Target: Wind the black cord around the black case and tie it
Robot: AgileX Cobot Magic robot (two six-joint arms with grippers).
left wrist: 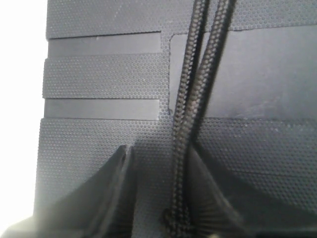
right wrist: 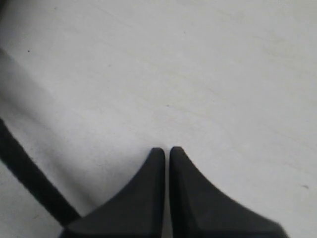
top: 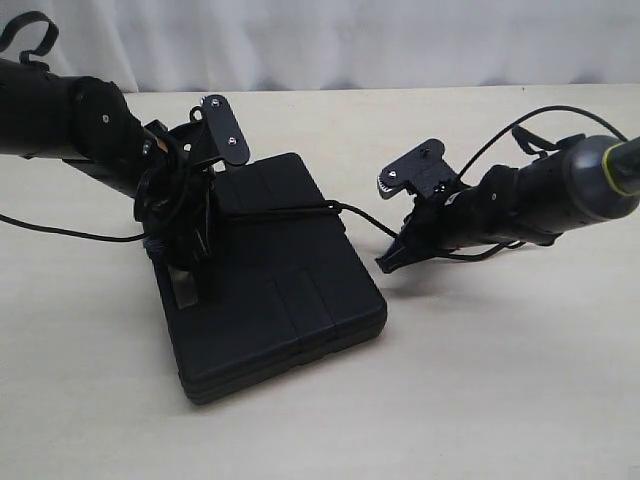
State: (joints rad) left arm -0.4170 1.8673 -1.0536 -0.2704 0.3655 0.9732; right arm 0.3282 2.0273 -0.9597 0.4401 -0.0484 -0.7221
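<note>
black case (top: 290,300): lay flat on the pale table (top: 500,380), left of centre.
black cord (top: 290,212): ran across the case's top and off its right edge.
left gripper (left wrist: 161,153): jaws apart, straddling the doubled cord.
right gripper (right wrist: 166,151): tips pressed together, cord alongside.

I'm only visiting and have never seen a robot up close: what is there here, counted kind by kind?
Robot grippers: 2 (left gripper, right gripper)
Black case: 1
Black cord: 1
Total: 4
</note>
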